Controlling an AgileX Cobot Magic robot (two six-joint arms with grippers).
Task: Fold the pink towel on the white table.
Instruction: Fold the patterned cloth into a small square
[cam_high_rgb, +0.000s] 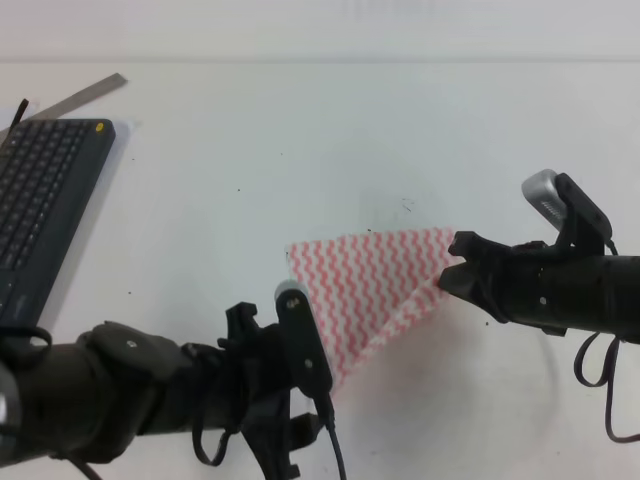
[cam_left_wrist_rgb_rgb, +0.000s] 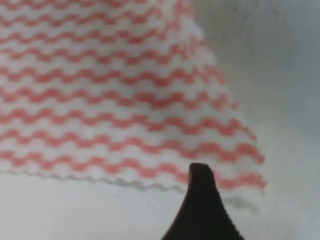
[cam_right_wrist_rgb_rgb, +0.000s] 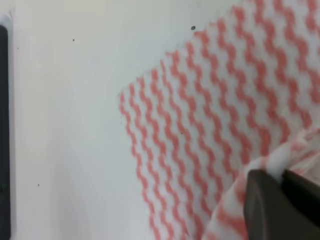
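The pink towel (cam_high_rgb: 372, 285), with pink-red and white zigzag stripes, lies on the white table (cam_high_rgb: 300, 150) right of centre. Its right side is lifted and partly folded over. My right gripper (cam_high_rgb: 452, 268) is shut on the towel's right corner. In the right wrist view its fingertips (cam_right_wrist_rgb_rgb: 260, 200) pinch a raised fold of the towel (cam_right_wrist_rgb_rgb: 210, 115). My left gripper (cam_high_rgb: 318, 375) sits at the towel's near lower corner, mostly hidden under its camera. The left wrist view shows only one dark fingertip (cam_left_wrist_rgb_rgb: 200, 200), reaching over the towel's (cam_left_wrist_rgb_rgb: 115, 90) near edge.
A black keyboard (cam_high_rgb: 45, 210) lies along the left edge of the table, and its edge also shows in the right wrist view (cam_right_wrist_rgb_rgb: 2, 125). A grey metal strip (cam_high_rgb: 85, 97) rests behind it. Cables hang from the right arm (cam_high_rgb: 600, 390).
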